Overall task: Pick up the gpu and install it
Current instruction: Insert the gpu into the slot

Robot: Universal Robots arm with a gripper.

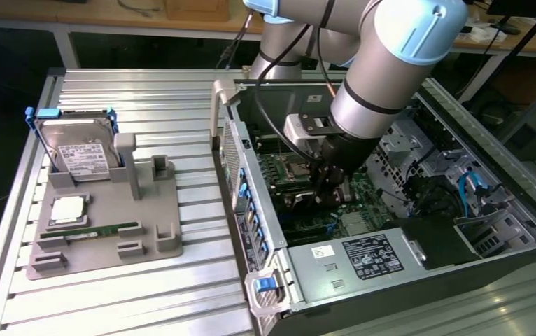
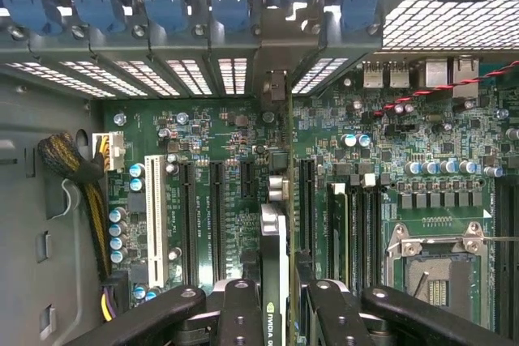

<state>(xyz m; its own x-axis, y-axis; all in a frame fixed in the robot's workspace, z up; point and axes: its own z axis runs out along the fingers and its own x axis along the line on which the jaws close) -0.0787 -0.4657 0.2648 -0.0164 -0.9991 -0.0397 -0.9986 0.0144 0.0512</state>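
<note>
Grey moulded fixture point(image 1: 100, 255), at the exterior view's left on the slatted aluminium table point(image 1: 137, 301), carrying an upright hard drive point(image 1: 80, 150) in a blue-handled caddy, a processor point(image 1: 67, 210) lying flat and a green memory stick point(image 1: 105, 229). Towards the centre lies the open tower case point(image 1: 249, 238), on its side, its power supply point(image 1: 371, 255) at the near end. To the exterior view's right of the case wall, the arm point(image 1: 380, 77) reaches down into the bay, bringing the gripper point(image 1: 329, 185) close above the motherboard point(image 2: 235, 127). Seen from the wrist, the gripper point(image 2: 280, 297) stands narrow, its jaws pressed onto the gpu point(image 2: 274, 241). The card is held edge-on, with its bracket end towards the rear slot openings. It lies between the black expansion slots point(image 2: 217, 216) and the installed memory modules point(image 2: 339, 224). By judgement, pick-up and carriage into the case are done and the card is lined up with a slot. Whether its edge is fully seated cannot be told, and it is not yet released.
</note>
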